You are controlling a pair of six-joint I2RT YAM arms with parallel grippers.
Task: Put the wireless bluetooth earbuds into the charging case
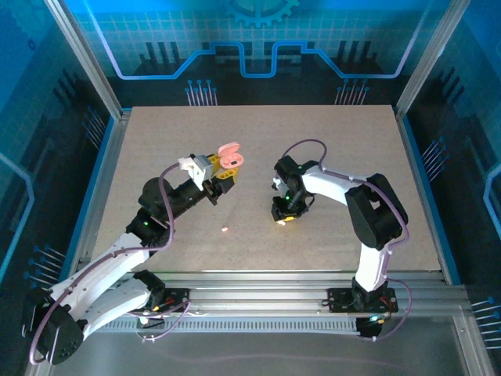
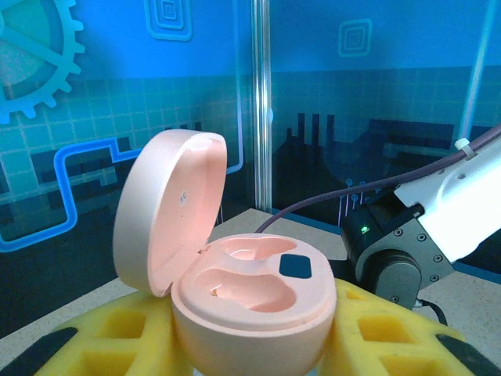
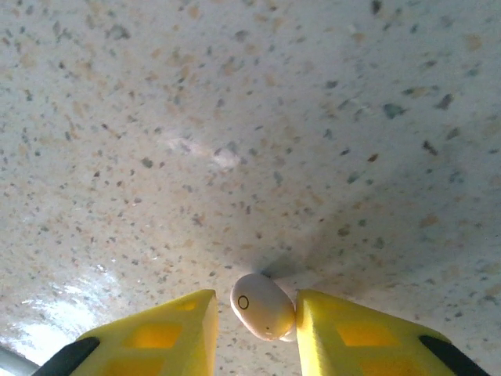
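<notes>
Top: left gripper is up above the table, clamped on the pink charging case, lid open. One pink earbud lies loose on the table between the arms. Right gripper points straight down at the surface, well right of that bud.

Left wrist: case sits between the yellow fingers, lid hinged up at left. Both wells look empty (dark patch on the inner deck, can't tell what it is). Right arm is behind.

Right wrist: a pale earbud is low at the tabletop between the right fingers. It touches the one on the right of the view, with a slim gap to the other, so the jaws aren't clamped on it.
</notes>
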